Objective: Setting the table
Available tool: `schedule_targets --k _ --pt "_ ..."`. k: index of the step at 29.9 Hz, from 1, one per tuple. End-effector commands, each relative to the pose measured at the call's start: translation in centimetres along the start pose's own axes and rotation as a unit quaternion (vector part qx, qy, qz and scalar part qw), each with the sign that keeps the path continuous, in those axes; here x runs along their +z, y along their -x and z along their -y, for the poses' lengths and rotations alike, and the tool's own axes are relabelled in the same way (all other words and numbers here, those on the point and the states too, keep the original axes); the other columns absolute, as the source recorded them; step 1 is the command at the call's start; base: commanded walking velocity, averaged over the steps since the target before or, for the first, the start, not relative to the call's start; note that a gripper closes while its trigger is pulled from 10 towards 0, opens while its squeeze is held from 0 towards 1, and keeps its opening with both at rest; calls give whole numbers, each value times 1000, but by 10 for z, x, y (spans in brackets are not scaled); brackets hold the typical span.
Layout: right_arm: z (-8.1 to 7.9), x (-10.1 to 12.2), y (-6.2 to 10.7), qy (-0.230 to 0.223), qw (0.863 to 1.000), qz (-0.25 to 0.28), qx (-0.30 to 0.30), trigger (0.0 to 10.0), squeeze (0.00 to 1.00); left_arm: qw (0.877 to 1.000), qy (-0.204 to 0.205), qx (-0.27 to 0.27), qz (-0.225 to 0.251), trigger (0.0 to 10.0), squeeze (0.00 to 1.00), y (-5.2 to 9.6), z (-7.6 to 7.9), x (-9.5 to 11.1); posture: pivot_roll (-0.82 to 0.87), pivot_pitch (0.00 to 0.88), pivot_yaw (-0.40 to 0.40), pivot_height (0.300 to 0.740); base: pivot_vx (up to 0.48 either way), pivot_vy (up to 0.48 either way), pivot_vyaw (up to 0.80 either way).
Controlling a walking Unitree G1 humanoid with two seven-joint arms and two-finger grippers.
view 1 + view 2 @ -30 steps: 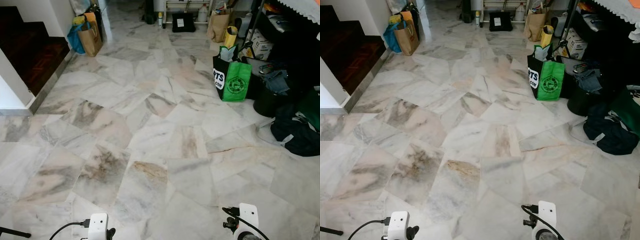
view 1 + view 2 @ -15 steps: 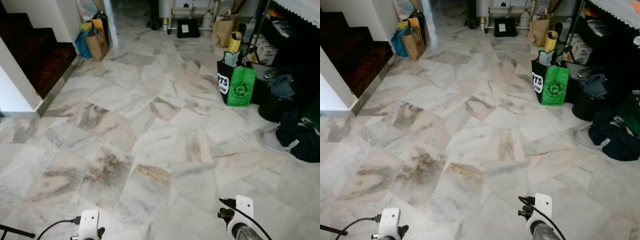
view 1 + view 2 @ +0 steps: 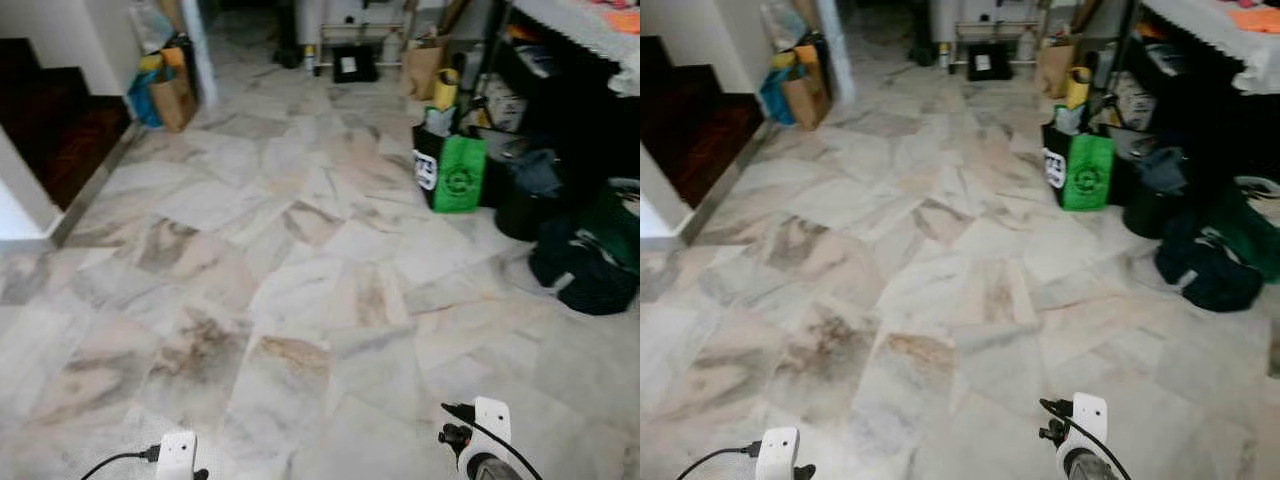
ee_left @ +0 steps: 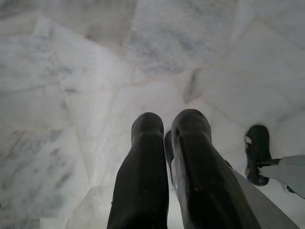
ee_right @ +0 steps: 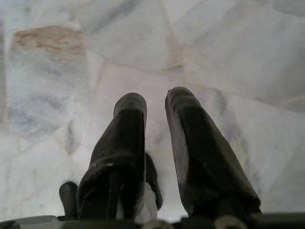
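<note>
Setting looks barely begun: both arms hang low over the marble floor (image 3: 300, 300), left hand (image 4: 167, 138) nearly together, right hand (image 5: 155, 114) slightly apart, both empty; bench (image 3: 1210, 30) far right

Open floor (image 3: 300, 260) ahead. Stairs (image 3: 50, 130) at 10 o'clock, paper bags (image 3: 165, 85) just past them against the wall. Tote bag (image 3: 450, 170) at 1 o'clock, shelving (image 3: 560, 90) behind it under the counter (image 3: 1225, 30). Dark bags (image 3: 580, 260) on the floor at 2 o'clock, nearer than the tote bag.
</note>
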State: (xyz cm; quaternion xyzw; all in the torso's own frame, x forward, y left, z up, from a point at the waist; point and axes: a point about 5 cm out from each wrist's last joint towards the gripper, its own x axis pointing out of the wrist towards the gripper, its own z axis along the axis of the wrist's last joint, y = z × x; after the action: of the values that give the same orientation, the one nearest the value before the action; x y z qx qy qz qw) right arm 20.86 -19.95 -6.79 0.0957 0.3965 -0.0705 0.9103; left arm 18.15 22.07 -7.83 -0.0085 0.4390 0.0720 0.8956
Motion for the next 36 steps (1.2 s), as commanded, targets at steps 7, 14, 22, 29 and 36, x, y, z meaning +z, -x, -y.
schedule_targets --k 7,14,22,29,36 --pt "3 -7 1 8 1000 -19 -5 10000 0 1000 9 3 -20 10000 0 2 1 -10 -71 43 -8 740 0 0 -788" --pt "5 -11 2 7 1000 -27 -11 10000 0 1000 1 0 -21 10000 0 2 1 -11 -70 41 -3 740 0 0 -788" --pt "6 -16 4 7 999 -36 -13 10000 0 1000 1 1 -23 10000 0 2 0 -12 -71 41 1 740 0 0 -788" --pt "7 -19 5 5 999 -40 -16 10000 0 1000 -5 -1 -21 10000 0 2 0 -11 -75 40 5 740 0 0 -788" --pt "6 -22 5 5 999 -45 -17 10000 0 1000 -15 -7 -19 10000 0 1 2 -9 -78 40 8 740 0 0 -788"
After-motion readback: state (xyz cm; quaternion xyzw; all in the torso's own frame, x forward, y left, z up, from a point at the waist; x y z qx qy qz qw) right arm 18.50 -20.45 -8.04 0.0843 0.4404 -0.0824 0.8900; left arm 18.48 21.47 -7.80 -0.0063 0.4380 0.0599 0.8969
